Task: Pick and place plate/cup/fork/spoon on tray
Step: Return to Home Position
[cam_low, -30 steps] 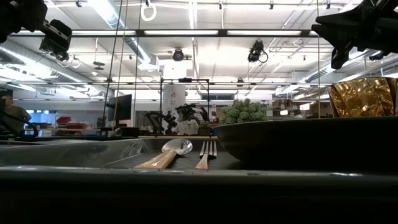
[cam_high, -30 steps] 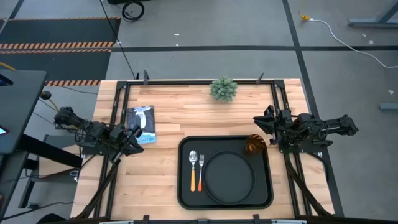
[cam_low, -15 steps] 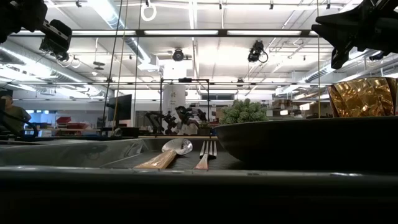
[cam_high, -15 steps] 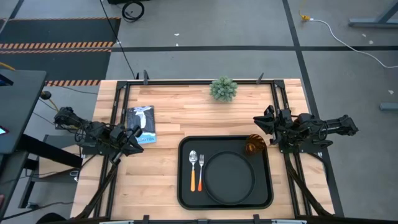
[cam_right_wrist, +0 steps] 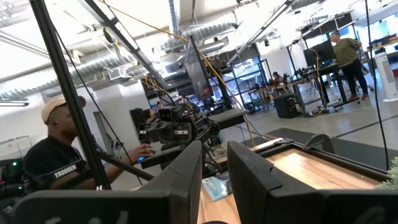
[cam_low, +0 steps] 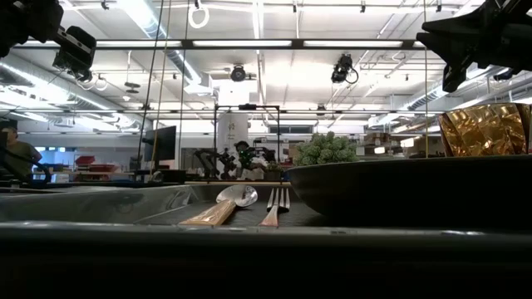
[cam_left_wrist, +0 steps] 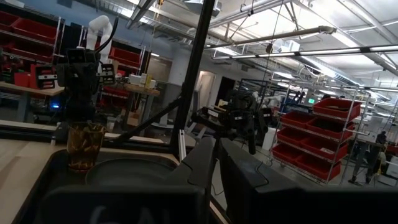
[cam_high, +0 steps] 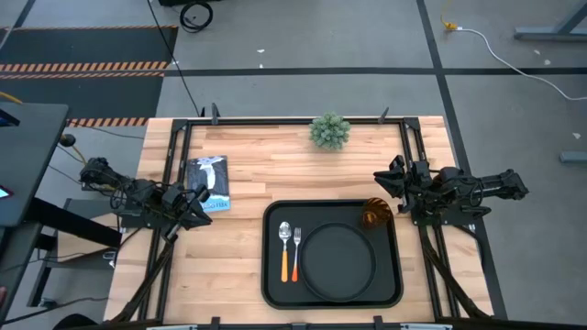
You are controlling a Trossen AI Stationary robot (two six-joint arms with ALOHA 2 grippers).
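Observation:
The black tray lies on the table's near middle. The round black plate rests flat in it. The orange-handled spoon and the silver fork lie side by side in the tray, left of the plate. The amber cup stands upright in the tray's far right corner. My left gripper hovers at the table's left edge, shut and empty. My right gripper hovers at the right edge, just beyond the cup, slightly open and empty. The low view shows the spoon, fork, plate and cup.
A blue-and-white booklet lies at the far left beside my left gripper. A small green plant stands at the far edge's middle. Black frame rails run along the table's sides. A person sits beyond the left side.

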